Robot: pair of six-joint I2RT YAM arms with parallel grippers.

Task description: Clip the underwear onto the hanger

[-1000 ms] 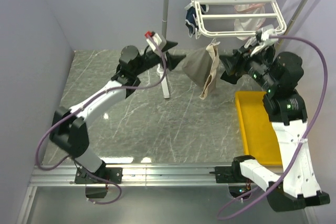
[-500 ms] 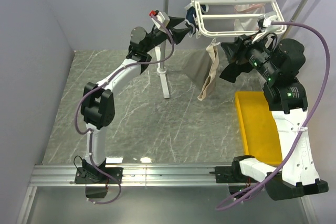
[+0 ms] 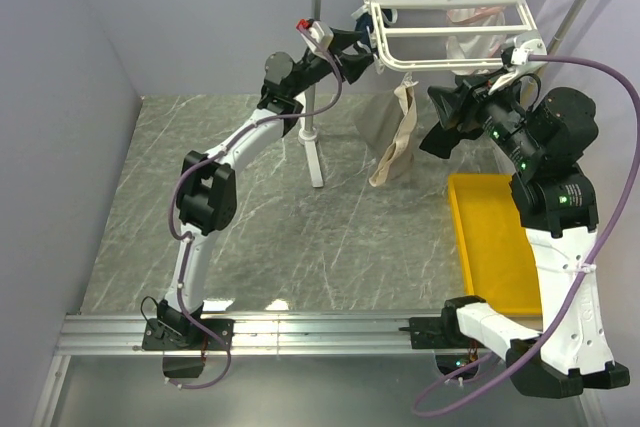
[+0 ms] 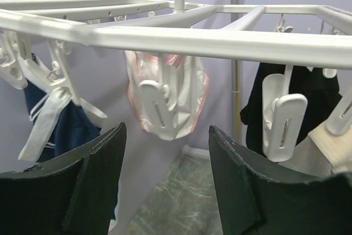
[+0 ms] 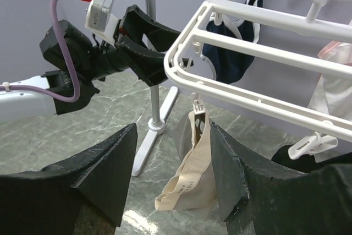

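Note:
The taupe underwear (image 3: 393,135) with its beige waistband hangs by one point from a clip (image 5: 198,115) on the front bar of the white hanger (image 3: 452,62). It droops folded above the table. My left gripper (image 3: 352,55) is open and empty at the hanger's front left corner, just under the bars (image 4: 192,37). My right gripper (image 3: 441,119) is open and empty, just right of the hanging underwear (image 5: 193,182). In the left wrist view, a bit of the underwear (image 4: 336,148) shows at the right edge.
A grey pole stand (image 3: 315,77) holds the hanger. Navy briefs (image 4: 71,127), a white-pink garment (image 4: 170,94) and a black garment (image 4: 319,92) hang from other clips. A yellow tray (image 3: 490,237) lies on the table at the right.
My left gripper has moved from the underwear's left corner to the hanger's front left corner. The underwear has swung in and hangs narrower from the clip. My right arm has risen slightly.

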